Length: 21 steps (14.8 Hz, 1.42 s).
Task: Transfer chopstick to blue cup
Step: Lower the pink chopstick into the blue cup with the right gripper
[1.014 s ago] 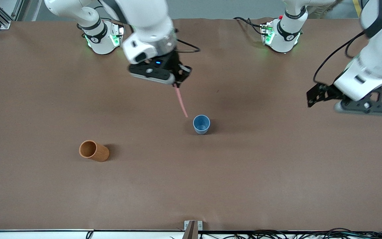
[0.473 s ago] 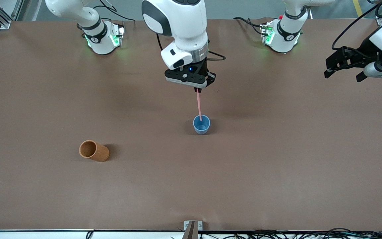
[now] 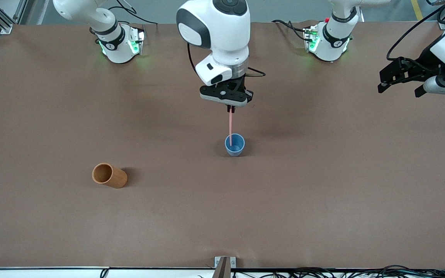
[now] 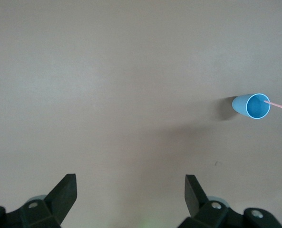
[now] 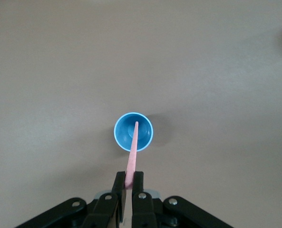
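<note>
The blue cup (image 3: pixel 234 144) stands upright near the table's middle. My right gripper (image 3: pixel 230 109) hangs over it, shut on the upper end of the pale pink chopstick (image 3: pixel 230 127), which points down with its lower tip inside the cup's mouth. In the right wrist view the chopstick (image 5: pixel 132 154) runs from my right gripper (image 5: pixel 130 179) into the blue cup (image 5: pixel 133 131). My left gripper (image 3: pixel 400 79) is open and empty, up in the air over the left arm's end of the table. The left wrist view shows its open fingers (image 4: pixel 64 192) and, farther off, the cup (image 4: pixel 251 105) with the chopstick (image 4: pixel 279 106).
An orange-brown cylindrical cup (image 3: pixel 109 175) stands upright toward the right arm's end of the table, nearer to the front camera than the blue cup. The arm bases (image 3: pixel 116 42) stand along the table's back edge.
My right gripper has swung over the blue cup and lowered, bringing the chopstick upright with its tip into the cup's mouth. My left gripper has risen and moved toward the table's end.
</note>
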{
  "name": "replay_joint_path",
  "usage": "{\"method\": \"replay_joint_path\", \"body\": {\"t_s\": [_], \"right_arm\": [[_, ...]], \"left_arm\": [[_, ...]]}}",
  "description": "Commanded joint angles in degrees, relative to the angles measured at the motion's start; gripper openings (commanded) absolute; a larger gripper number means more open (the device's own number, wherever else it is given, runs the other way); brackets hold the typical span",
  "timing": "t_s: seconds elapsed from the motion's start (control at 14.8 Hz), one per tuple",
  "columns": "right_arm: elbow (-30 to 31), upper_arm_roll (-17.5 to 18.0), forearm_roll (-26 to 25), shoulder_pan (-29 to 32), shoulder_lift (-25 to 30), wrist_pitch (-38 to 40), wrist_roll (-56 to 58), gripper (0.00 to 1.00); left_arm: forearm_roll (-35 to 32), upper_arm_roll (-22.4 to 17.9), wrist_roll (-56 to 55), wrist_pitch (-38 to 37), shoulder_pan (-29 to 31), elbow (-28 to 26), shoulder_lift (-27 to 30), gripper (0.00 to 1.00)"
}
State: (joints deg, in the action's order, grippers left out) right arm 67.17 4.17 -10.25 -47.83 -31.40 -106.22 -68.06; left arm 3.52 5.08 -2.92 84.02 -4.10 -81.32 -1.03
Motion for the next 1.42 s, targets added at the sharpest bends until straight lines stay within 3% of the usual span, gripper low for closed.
{"method": "replay_joint_path", "body": {"t_s": [0.0,0.27,0.54,0.81,1.01,1.08,1.35], "right_arm": [[1.47,-0.48,-2.05,-0.68,0.20,-2.49,-0.84,0.02],[2.61,-0.39,-3.01,-0.86,-0.59,-4.07,-0.32,0.03],[5.25,-0.39,-4.95,-1.21,-0.59,-6.18,-0.05,0.14],[5.34,-0.39,-4.95,-1.04,-0.59,-6.10,0.12,0.41],[5.17,-0.57,-4.95,0.10,0.19,-6.01,0.30,0.88],[5.17,-0.57,-4.95,0.98,0.72,-5.75,1.08,1.00],[5.34,-0.31,-2.07,7.65,7.56,0.39,9.60,1.00]], "left_arm": [[-0.89,0.02,1.07,-0.52,0.23,0.55,0.51,1.00],[-0.62,-0.06,1.24,-0.52,0.32,1.08,-0.28,1.00],[-0.18,-1.91,1.42,-0.52,-0.38,1.69,-0.64,1.00],[-0.80,-2.09,4.41,-0.52,-0.29,1.43,0.51,1.00],[-0.89,-2.00,4.41,-0.08,-0.12,1.34,0.24,1.00],[-0.97,-2.00,4.41,0.01,-0.12,1.34,0.24,1.00],[-0.97,-1.82,4.50,0.18,-0.29,1.08,0.33,1.00]]}}
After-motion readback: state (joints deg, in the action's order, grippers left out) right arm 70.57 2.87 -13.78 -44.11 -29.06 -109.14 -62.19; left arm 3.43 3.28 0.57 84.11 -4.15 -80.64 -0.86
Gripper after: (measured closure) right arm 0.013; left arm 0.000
